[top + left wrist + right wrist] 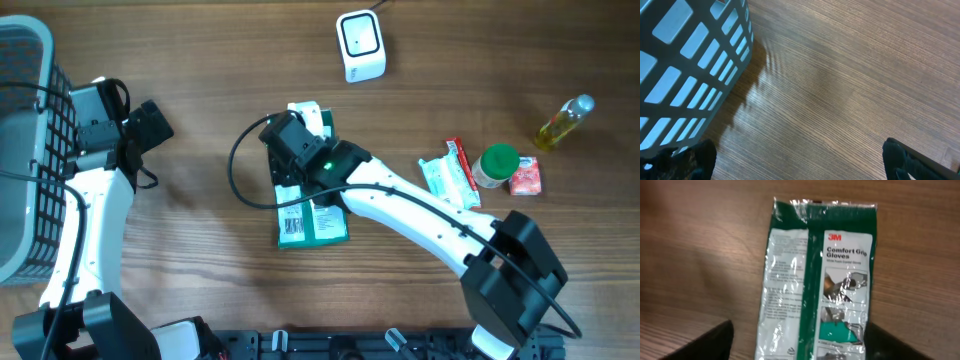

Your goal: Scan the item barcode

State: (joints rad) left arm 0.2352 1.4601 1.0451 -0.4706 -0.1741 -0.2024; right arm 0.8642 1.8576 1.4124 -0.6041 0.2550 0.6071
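The item is a green and white 3M glove packet [318, 222] lying flat on the wooden table, its barcode [292, 228] facing up at the near end. In the right wrist view the packet [815, 280] runs lengthwise between the jaws. My right gripper [297, 150] [797, 345] hovers over the packet's middle, open, with a finger on either side and no grip on it. A white scanner [360, 45] stands at the far edge. My left gripper [150, 120] [800, 162] is open over bare wood beside the basket.
A grey slatted basket [25, 150] [685, 65] fills the left edge. At the right lie a green-lidded jar [495, 165], flat packets [450, 178], a small red carton [527, 178] and an oil bottle [563, 122].
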